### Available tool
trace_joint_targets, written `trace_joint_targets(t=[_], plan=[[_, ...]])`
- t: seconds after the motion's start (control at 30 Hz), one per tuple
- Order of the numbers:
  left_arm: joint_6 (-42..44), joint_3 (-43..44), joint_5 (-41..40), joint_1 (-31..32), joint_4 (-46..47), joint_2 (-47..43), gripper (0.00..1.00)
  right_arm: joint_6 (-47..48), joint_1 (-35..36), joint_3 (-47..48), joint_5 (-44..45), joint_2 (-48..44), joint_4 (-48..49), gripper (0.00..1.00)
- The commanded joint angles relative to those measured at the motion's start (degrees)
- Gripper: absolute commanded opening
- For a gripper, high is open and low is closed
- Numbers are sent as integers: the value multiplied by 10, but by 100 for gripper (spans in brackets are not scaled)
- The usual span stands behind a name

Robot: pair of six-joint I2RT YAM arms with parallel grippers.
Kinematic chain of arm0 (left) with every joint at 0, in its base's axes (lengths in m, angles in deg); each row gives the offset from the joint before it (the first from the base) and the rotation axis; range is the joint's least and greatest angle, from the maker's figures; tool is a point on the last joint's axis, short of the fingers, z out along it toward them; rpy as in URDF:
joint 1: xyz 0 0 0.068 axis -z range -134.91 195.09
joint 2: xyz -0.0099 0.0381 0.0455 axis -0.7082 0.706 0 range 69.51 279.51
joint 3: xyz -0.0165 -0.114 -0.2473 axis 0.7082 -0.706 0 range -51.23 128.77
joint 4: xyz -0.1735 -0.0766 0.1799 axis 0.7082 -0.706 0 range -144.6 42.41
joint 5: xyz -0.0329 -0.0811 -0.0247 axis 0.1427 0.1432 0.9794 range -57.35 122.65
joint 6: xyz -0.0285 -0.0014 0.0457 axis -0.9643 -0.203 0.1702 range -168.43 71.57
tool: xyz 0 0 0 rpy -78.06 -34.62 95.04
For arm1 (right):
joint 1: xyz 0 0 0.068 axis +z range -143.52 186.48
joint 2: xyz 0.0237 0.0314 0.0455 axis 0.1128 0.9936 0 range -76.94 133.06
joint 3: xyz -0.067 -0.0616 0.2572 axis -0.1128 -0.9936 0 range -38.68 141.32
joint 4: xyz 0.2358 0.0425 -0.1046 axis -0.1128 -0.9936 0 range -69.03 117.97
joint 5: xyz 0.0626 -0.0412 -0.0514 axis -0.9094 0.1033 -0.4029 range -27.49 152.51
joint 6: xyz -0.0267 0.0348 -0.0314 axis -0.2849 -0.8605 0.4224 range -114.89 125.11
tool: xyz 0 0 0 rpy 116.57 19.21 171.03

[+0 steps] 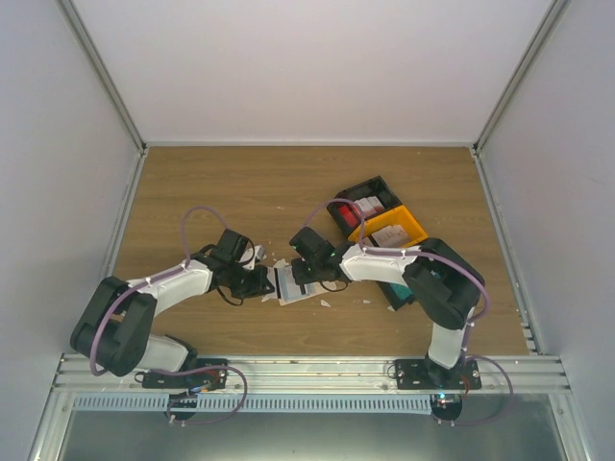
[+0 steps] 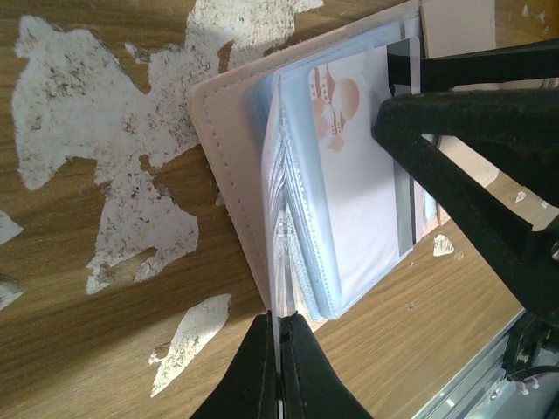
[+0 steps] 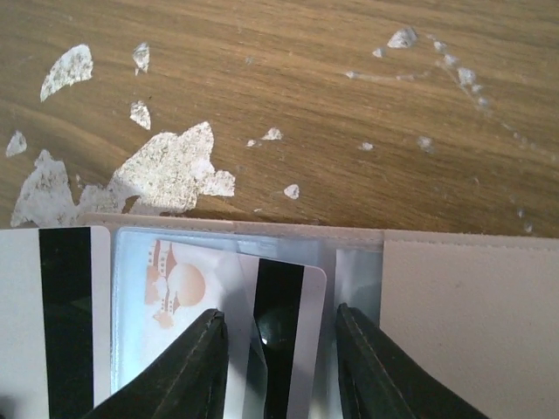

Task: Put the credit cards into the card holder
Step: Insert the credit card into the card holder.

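card holder (image 2: 229, 148) beige with pale bluish clear sleeves (image 2: 288, 227), card (image 3: 284, 288) white with black stripe, second card (image 3: 175, 288) peach-orange drawing, table (image 3: 288, 87) brown woodgrain with white flaky patches (image 2: 79, 113), black bin (image 1: 360, 205), yellow bin (image 1: 399, 229).

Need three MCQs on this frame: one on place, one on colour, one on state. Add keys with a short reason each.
1. In the top view, where is the yellow bin relative to the card holder?
A) left of it
B) on top of it
C) beyond it, to the right

2. The right end effector straddles a card. What colour is its stripe?
A) red
B) black
C) teal

3. The card holder is:
A) open, clear sleeves showing
B) snapped shut
C) inside the yellow bin

Key:
1 C: the bin sits farther back and right of the holder.
2 B: the right wrist view shows a black band on a white card.
3 A: the sleeves fan out in the left wrist view.
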Motion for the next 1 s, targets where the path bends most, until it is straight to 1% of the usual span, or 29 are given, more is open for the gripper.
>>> trace_joint_targets(t=[0.0, 0.07, 0.1, 0.2, 0.33, 0.43, 0.6, 0.73, 0.8, 0.87, 0.9, 0.97], plan=[[1, 4, 4, 4, 0, 21, 0, 23, -1, 15, -3, 14, 0, 32], [2, 5, 6, 4, 2, 23, 0, 31, 3, 18, 5, 12, -3, 24], [4, 7, 7, 3, 3, 25, 0, 36, 6, 23, 12, 12, -7, 23], [9, 11, 12, 3, 4, 34, 0, 55, 13, 35, 16, 18, -18, 21], [15, 16, 13, 4, 3, 41, 0, 73, 19, 38, 10, 23, -24, 21], [15, 16, 8, 4, 1, 39, 0, 73, 19, 40, 21, 21, -36, 27], [6, 16, -5, 4, -3, 12, 0, 43, 19, 52, 89, -3, -79, 45], [-12, 9, -11, 3, 1, -22, 0, 38, 29, 78, 142, -14, -138, 53], [-22, 2, -7, 4, 8, -35, 0, 37, 41, 92, 171, -12, -165, 55], [-26, -4, -5, 4, 14, -39, 0, 41, 54, 102, 179, -5, -179, 55], [-27, -6, -3, 3, 17, -37, 0, 42, 60, 107, 181, -1, -185, 55], [-27, -8, 1, 4, 21, -31, 0, 46, 69, 113, 173, 7, -189, 51]])
